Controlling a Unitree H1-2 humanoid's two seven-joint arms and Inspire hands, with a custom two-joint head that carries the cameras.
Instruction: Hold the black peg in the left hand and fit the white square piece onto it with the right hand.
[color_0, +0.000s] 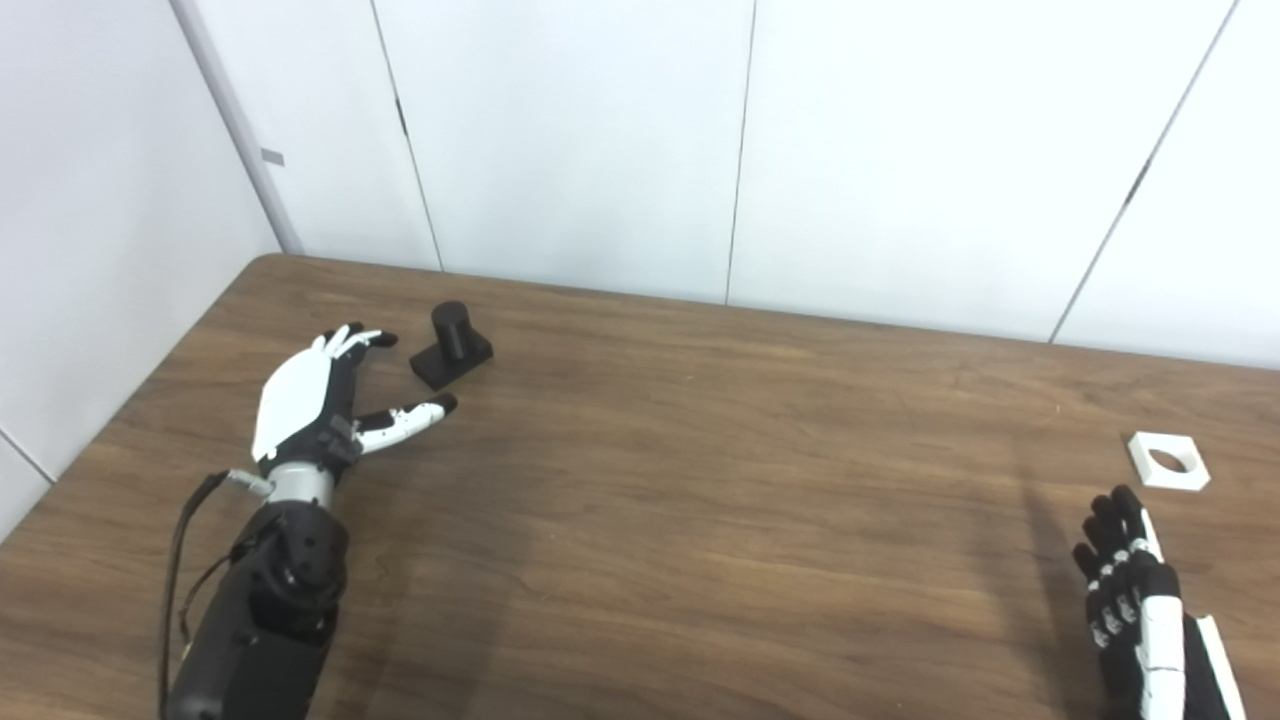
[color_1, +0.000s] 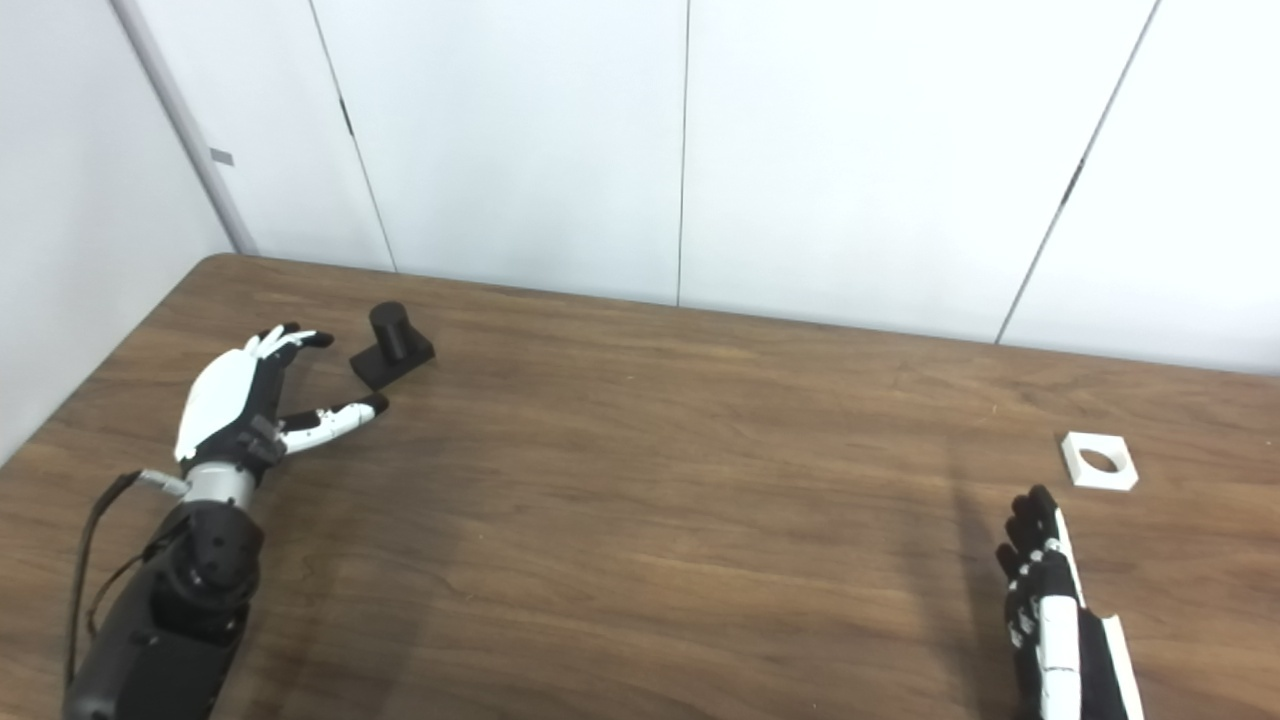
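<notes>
The black peg (color_0: 452, 345), a short cylinder on a square base, stands upright on the wooden table (color_0: 700, 480) at the back left. My left hand (color_0: 320, 400) is open just left of it, fingers and thumb spread toward it, not touching. The white square piece (color_0: 1168, 461) with a round hole lies flat at the right side. My right hand (color_0: 1140, 600) is open, a little in front of and left of the white piece, holding nothing. The peg (color_1: 392, 347) and the white piece (color_1: 1099, 461) also show in the right eye view.
White wall panels (color_0: 600, 140) stand right behind the table's far edge. The table's left edge runs close to my left arm (color_0: 260, 620). A cable loops beside that forearm.
</notes>
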